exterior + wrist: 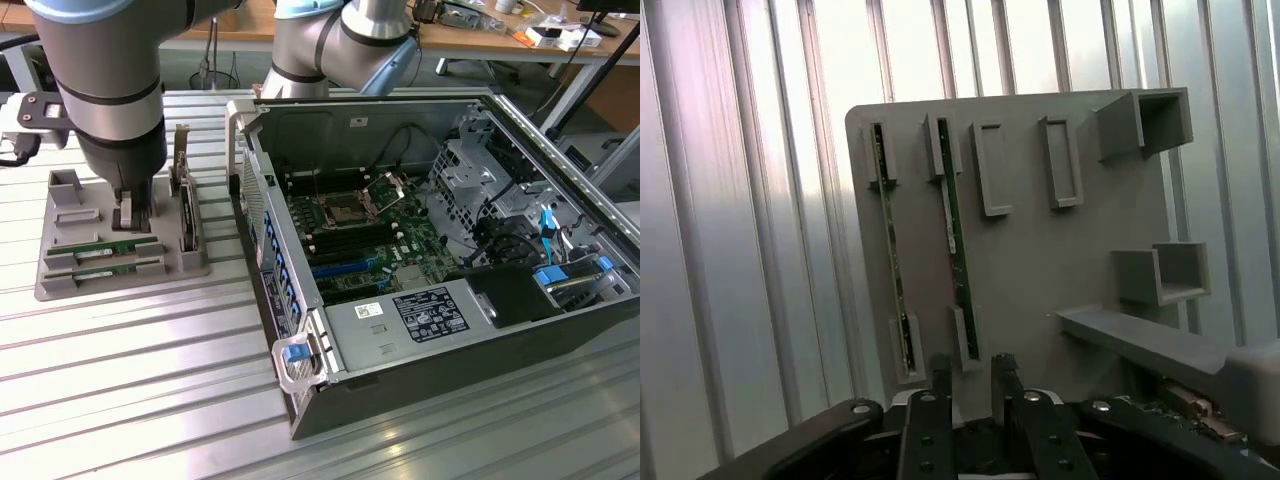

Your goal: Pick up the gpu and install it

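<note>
**Pick-up stage: gripper [127, 222] [971, 368] hangs over the tray, jaws apart, nothing held.**
The gpu stands on edge in the grey tray [60, 285] beside two memory sticks [105, 264]; the computer case [450, 385] lies open. In my judgement, the grasp calls for fingers squared across the thin edge. Ribbed metal table [150, 390]; desks [480, 40] behind.

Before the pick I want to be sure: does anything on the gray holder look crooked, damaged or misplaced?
Nothing stands out. The two memory sticks stand straight and parallel in their slots on the gray holder; the open end effector hovers near one end of them.
</note>
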Controlling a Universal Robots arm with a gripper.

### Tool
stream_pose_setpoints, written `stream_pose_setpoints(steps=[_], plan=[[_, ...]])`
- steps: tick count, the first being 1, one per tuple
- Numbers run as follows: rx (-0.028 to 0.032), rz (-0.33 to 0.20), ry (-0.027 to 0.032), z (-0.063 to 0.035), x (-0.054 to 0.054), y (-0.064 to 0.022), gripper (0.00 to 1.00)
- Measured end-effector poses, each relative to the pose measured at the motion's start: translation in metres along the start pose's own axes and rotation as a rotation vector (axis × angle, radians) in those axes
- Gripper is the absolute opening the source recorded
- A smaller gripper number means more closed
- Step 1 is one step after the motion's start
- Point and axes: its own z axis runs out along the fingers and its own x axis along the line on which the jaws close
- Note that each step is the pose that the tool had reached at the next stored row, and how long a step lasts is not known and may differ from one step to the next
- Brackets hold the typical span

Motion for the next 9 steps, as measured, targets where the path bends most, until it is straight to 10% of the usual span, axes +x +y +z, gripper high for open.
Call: stream_pose_setpoints(steps=[1,2,3,5,9], plan=[[0.0071,0.0,0.0562,0.0,0.0,0.0002,0.3],[0.0124,0.0,0.0968,0.0001,0.0,0.0004,0.3],[0.0154,0.0,0.1215,0.0,0.0001,0.0005,0.3],[0.0187,0.001,0.1479,0.0002,0.0001,0.0006,0.3],[0.0191,0.001,0.1499,0.0018,0.0009,0.0045,0.3]])
